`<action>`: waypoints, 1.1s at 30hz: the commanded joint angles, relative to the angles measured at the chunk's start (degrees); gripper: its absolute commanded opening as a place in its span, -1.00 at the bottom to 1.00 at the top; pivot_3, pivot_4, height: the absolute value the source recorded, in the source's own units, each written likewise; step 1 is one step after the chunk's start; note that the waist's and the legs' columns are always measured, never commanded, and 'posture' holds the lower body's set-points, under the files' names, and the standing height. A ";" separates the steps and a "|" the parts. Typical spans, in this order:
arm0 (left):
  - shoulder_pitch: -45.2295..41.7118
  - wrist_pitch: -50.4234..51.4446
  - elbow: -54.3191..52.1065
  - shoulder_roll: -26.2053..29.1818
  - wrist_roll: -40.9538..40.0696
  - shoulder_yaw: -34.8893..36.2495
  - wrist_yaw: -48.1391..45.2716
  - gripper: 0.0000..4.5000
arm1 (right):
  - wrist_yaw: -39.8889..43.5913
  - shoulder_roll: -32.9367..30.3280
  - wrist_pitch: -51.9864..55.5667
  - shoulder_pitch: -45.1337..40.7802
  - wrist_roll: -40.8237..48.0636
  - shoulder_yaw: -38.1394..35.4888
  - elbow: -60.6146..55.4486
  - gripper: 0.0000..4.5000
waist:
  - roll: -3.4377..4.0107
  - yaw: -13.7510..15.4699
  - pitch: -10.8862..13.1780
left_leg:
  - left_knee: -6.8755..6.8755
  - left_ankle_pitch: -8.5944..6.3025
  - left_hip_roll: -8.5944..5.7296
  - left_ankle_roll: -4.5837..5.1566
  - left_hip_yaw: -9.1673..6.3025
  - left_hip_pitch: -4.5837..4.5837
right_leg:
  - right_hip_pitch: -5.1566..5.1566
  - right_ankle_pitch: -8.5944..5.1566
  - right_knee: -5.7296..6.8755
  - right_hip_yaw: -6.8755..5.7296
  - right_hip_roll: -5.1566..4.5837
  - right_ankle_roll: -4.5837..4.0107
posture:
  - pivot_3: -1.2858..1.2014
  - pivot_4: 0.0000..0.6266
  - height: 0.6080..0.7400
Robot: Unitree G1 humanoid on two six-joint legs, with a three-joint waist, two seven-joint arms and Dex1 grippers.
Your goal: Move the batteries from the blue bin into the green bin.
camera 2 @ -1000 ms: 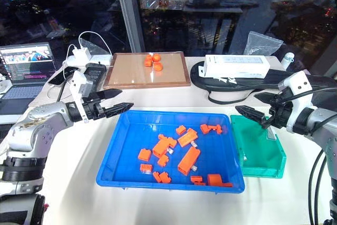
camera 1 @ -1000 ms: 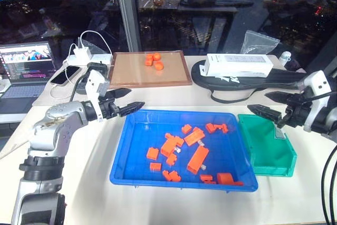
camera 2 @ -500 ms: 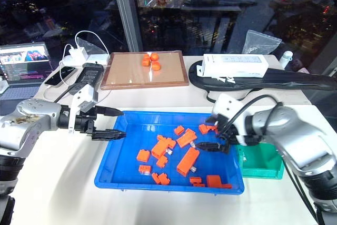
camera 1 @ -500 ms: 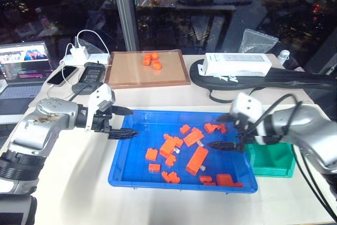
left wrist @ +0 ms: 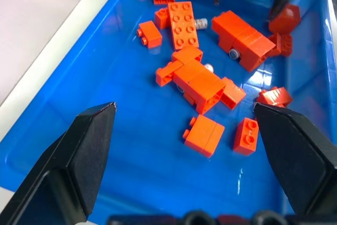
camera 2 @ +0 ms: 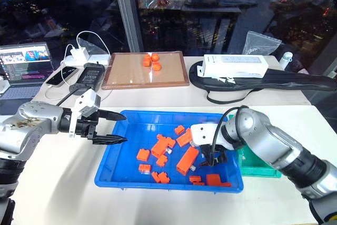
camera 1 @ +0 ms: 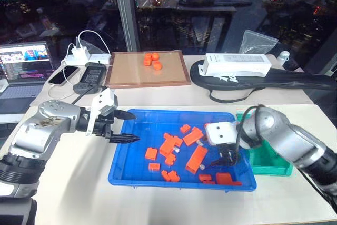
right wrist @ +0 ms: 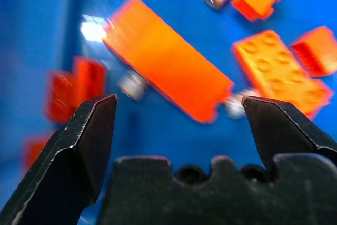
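Note:
The blue bin point(camera 1: 136, 154) lies in the middle of the white table and holds several orange bricks point(camera 1: 197, 159). Small silver batteries point(left wrist: 200, 23) lie among them, one battery point(right wrist: 131, 85) tucked against a long brick. My right gripper point(camera 1: 223, 159) points down into the bin's right part, open, just above the long brick point(right wrist: 168, 72) with nothing held. My left gripper point(camera 1: 132, 127) is open over the bin's left rim, aimed across the bricks. The green bin point(camera 1: 274, 160) stands against the blue bin's right side, partly hidden by my right arm.
A wooden-framed board point(camera 1: 134, 75) with orange pieces lies behind the blue bin. A white box point(camera 1: 237, 65) rests on a black bag point(camera 1: 295, 80) at the back right. A laptop point(camera 1: 23, 69), phones and a charger point(camera 1: 81, 55) crowd the back left.
My right arm has swung from above the green bin leftward and down into the blue bin, gripper now pointing down. My left gripper came down slightly and toward the front and turned toward the bin.

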 commanded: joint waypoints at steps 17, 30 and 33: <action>4.52 1.00 -6.51 -0.69 -2.88 3.39 3.39 1.00 | 11.42 11.67 -25.76 -3.73 -8.60 0.32 12.17 -0.29 | 0.00 0.21 0.00 | 0.07 0.00 0.02 -0.01 0.09 0.04 | 0.06 0.14 0.12 -0.05 -0.01 -0.15 | 0.03 -0.52 1.00; -2.47 -2.87 0.00 -6.09 1.53 -0.85 4.37 1.00 | 6.70 5.58 -15.02 -9.98 -8.90 -12.20 22.59 -0.36 | 0.00 0.47 0.02 | 0.07 0.00 0.02 0.00 0.19 0.09 | 0.10 0.14 0.13 -0.07 -0.01 -0.23 | 0.03 -0.52 1.00; -3.46 -3.04 0.57 -6.61 1.73 -1.58 3.80 1.00 | 4.18 4.75 -11.65 -9.63 -11.64 -13.22 25.96 -0.36 | 0.00 0.50 0.02 | 0.06 0.00 -0.01 0.00 0.25 0.05 | 0.07 0.10 0.11 -0.07 -0.05 -0.31 | 0.03 -0.52 1.00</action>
